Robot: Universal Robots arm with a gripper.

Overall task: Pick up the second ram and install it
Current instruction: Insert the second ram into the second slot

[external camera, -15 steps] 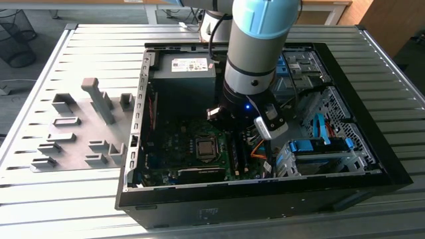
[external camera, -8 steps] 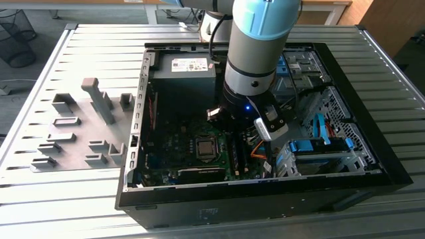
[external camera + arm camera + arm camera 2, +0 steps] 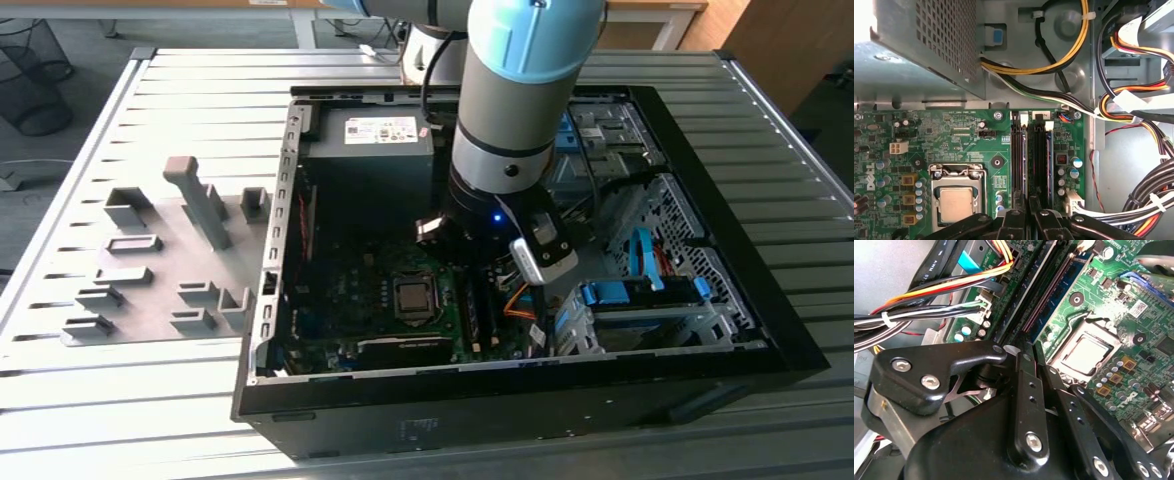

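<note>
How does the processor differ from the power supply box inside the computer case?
The processor is a small, flat, silvery square; the power supply box is a far larger grey block. The processor lies on the green motherboard; the box stands beside it, with a perforated side. Both sit inside the black computer case.

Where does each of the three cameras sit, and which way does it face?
Exterior view: off the arm, above, looking down at the open computer case; the arm shows.
First wrist view: on the arm, facing the motherboard; the gripper shows.
Second wrist view: on the arm, close behind the gripper.
Both wrist views share the processor socket.
</note>
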